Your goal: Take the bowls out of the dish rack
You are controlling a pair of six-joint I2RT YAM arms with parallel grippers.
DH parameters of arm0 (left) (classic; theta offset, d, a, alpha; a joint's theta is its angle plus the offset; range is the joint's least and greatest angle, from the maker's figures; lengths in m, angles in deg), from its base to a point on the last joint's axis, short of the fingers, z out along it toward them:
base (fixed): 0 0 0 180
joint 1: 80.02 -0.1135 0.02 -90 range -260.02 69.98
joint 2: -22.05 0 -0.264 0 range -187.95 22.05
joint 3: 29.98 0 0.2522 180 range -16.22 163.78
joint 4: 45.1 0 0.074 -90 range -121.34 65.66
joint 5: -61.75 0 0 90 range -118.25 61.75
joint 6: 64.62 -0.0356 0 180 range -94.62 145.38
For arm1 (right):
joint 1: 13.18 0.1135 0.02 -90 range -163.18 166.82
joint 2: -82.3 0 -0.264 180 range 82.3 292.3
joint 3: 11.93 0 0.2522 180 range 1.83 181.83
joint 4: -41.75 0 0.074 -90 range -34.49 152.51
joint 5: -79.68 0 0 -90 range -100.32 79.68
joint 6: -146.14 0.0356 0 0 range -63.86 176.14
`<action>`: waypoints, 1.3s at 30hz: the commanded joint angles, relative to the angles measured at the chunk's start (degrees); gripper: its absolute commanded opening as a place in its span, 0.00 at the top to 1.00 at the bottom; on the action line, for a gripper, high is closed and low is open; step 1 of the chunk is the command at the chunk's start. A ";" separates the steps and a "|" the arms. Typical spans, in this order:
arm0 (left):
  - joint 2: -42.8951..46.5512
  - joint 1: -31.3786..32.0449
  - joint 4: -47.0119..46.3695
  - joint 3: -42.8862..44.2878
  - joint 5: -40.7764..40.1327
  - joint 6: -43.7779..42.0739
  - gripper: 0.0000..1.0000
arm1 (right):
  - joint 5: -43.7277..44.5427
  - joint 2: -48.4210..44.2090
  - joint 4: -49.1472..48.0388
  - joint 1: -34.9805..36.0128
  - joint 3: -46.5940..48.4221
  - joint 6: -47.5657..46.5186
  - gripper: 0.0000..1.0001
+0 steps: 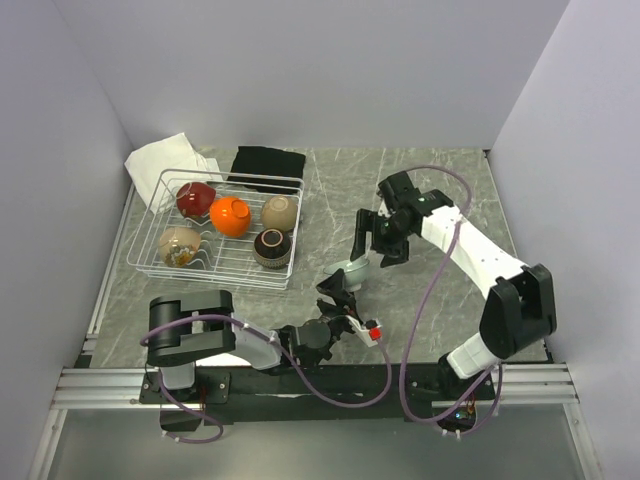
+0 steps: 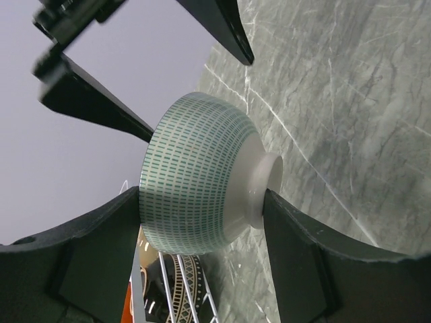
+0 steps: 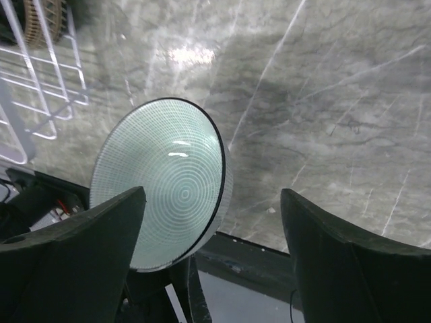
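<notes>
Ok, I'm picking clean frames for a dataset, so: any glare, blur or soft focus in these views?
Right wrist view: a bright glare patch on the grey marbled tabletop, a small highlight inside the pale teal ceramic bowl, the near black fingers soft and dark. Left wrist view: the bowl's dashed pattern sharp, foreground fingers dim. Top external view: even light, soft shadows only.

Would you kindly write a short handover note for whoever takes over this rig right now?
Left gripper: shut on the pale teal ceramic bowl, held on its side above the grey marbled table, right of the white wire dish rack.
Right gripper: open, close by that bowl, not gripping it.
In the rack: dark red bowl, orange bowl, beige bowl, tan-brown bowl, dark brown bowl.
Done: teal bowl out of the rack, not yet set down.
Left: place it, then unload the other five.
</notes>
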 commanded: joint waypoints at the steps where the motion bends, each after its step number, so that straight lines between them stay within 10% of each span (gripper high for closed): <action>1: 0.09 0.27 -7.31 0.06 -0.97 -2.38 0.99 | -0.31 2.64 3.92 0.88 2.94 -2.38 0.14; 25: -1.85 0.53 -2.65 0.24 -1.49 -3.09 0.93 | 2.94 17.23 17.64 5.54 11.99 -12.32 0.85; 28: -1.67 0.70 -1.68 0.41 -1.67 -2.48 0.80 | 3.29 18.37 18.52 5.63 12.78 -13.11 0.99; 39: -0.09 1.76 -0.54 -0.47 -3.34 0.77 0.00 | 6.37 19.26 16.85 4.67 15.51 -10.39 1.00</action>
